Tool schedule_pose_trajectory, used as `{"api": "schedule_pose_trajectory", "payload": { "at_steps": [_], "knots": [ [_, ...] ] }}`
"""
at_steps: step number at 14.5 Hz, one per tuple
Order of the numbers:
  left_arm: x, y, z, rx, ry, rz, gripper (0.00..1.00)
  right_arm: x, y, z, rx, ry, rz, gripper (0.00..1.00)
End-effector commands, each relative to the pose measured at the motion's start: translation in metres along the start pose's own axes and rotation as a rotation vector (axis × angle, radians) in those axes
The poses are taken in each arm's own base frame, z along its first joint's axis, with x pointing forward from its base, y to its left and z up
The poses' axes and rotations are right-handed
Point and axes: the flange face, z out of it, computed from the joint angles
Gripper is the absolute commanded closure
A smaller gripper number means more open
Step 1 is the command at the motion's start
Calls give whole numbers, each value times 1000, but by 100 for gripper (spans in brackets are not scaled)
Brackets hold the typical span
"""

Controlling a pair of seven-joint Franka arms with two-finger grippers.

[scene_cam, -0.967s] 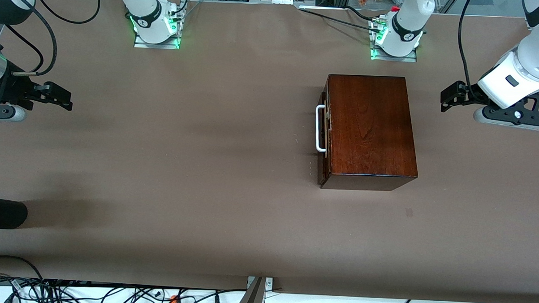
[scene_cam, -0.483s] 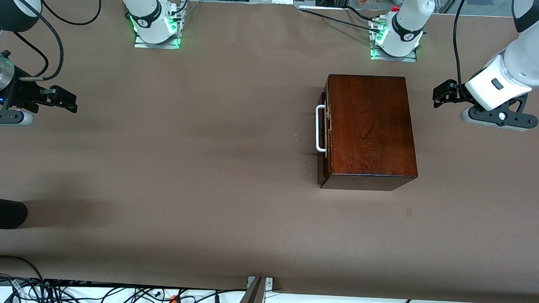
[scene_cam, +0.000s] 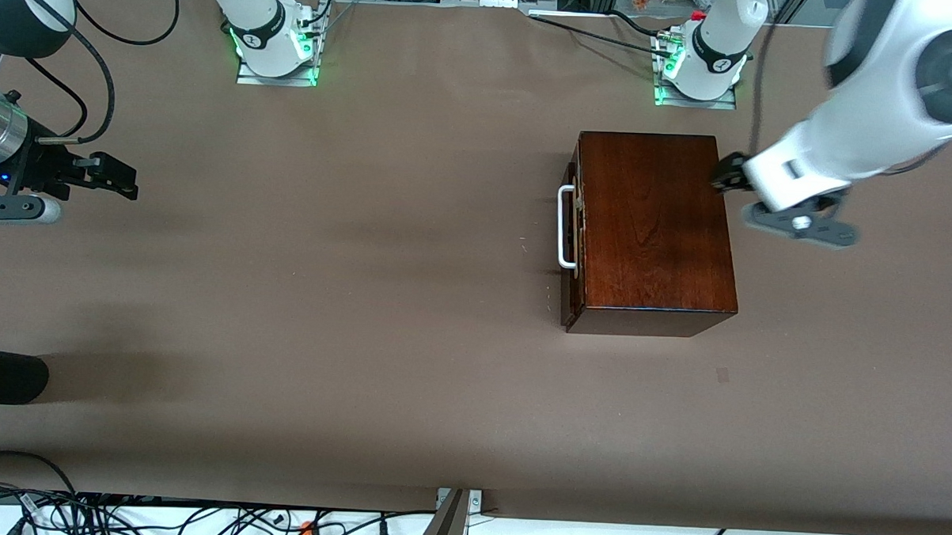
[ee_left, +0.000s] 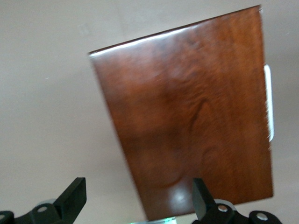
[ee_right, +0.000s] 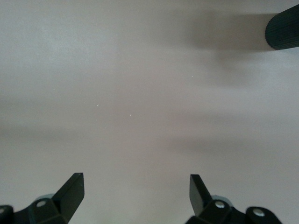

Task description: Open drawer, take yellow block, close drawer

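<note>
Over the wooden box (scene_cam: 652, 222) edge: left claw (ee_left: 135, 198) spread | drawer (scene_cam: 570, 227) shut | right claw (ee_right: 135, 193) spread, waiting.

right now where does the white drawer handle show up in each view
front view: the white handle sits on the closed drawer's front, on the wooden box's side toward the right arm's end of the table.
left wrist view: the same handle shows as a thin white strip along the box's edge.
right wrist view: not in it, only table and a black cylinder.
shared landmark: the box's polished reddish-brown top.
</note>
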Motion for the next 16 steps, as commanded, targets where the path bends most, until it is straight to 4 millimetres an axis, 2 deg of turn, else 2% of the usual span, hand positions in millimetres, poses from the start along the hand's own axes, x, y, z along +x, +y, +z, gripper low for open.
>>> {"api": "schedule_pose_trajectory", "payload": {
  "at_steps": [1, 4, 8, 12, 16],
  "knots": [
    [24, 73, 24, 9, 25, -37, 0, 0, 1, -6, 6, 10, 0, 0],
    [32, 147, 52, 0, 54, -70, 0, 0, 2, -6, 6, 10, 3, 0],
    [36, 218, 100, 131, 118, -54, 0, -1, 2, -7, 6, 11, 3, 0],
    [30, 266, 139, 216, 151, -80, 0, -1, 2, -7, 5, 11, 3, 0],
    [33, 281, 180, 295, 149, -77, 0, -1, 4, -7, 3, 11, 5, 0]
  ]
}}
